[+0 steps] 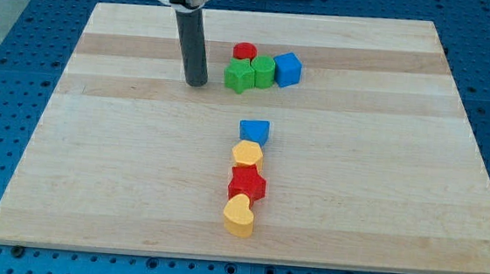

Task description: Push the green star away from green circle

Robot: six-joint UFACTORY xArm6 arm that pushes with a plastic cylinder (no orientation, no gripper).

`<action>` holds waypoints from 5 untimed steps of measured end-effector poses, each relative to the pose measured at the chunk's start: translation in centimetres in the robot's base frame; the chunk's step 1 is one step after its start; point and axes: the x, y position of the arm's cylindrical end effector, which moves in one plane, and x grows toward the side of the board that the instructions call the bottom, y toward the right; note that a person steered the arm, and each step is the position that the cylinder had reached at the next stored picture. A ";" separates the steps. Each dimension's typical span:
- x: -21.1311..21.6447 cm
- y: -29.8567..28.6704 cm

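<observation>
The green star (239, 76) lies near the view's top centre of the wooden board (96, 143). It touches the green circle (263, 71) on its right. A red round block (245, 52) sits just above the star and a blue cube (288, 69) touches the green circle's right side. My tip (197, 82) rests on the board to the left of the green star, a small gap apart.
A column of blocks runs down the board's middle: a blue block (254, 131), a yellow block (247, 154), a red star (246, 184) and a yellow heart (240, 216). The board lies on a blue perforated table (7, 48).
</observation>
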 end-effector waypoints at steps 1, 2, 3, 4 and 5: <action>-2.5 0.6; -4.5 2.4; -4.5 5.9; -4.5 8.2; -3.8 8.3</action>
